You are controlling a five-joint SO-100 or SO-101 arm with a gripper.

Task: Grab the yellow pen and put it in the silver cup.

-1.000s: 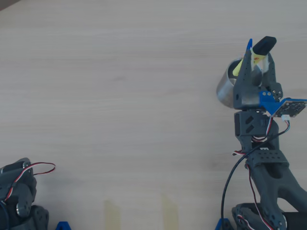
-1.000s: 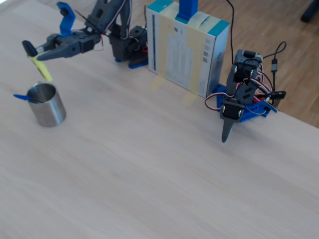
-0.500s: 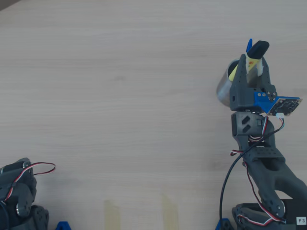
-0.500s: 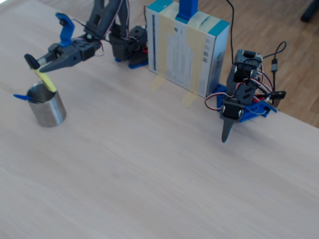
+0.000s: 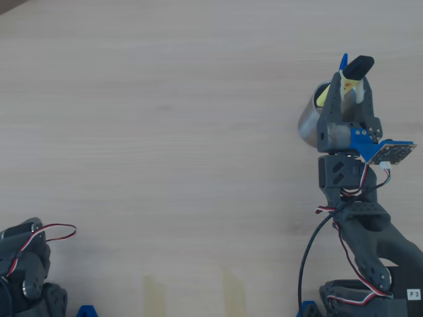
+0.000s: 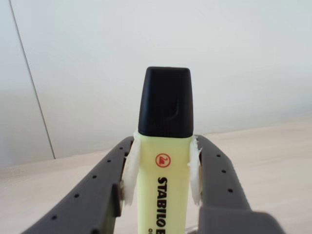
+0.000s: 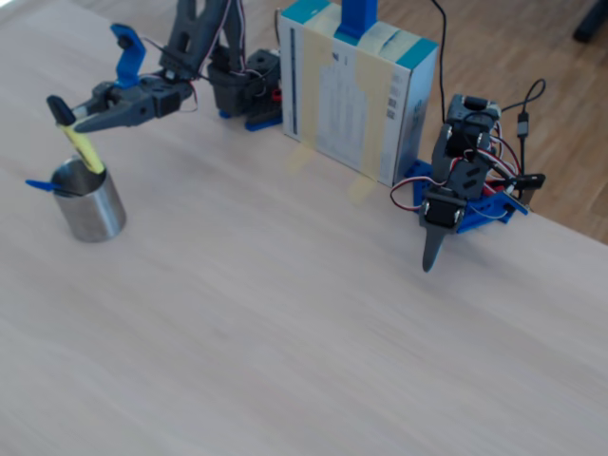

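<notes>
My gripper (image 7: 76,122) is shut on the yellow pen (image 7: 84,150), a chunky highlighter with a black cap. It holds the pen tilted, cap up, with the lower end inside the mouth of the silver cup (image 7: 90,211). In the overhead view the gripper (image 5: 350,86) hangs over the cup (image 5: 307,122) at the right, with the pen's black cap (image 5: 360,66) sticking out beyond the fingers. In the wrist view the pen (image 6: 163,190) sits upright between the white-padded fingers (image 6: 130,170); the cup is out of view there.
A thin blue-capped pen (image 7: 43,186) pokes out of the cup's left side. A white and teal box (image 7: 356,95) stands at the back of the table. A second arm (image 7: 456,204) rests folded at the right, and also shows in the overhead view (image 5: 26,264).
</notes>
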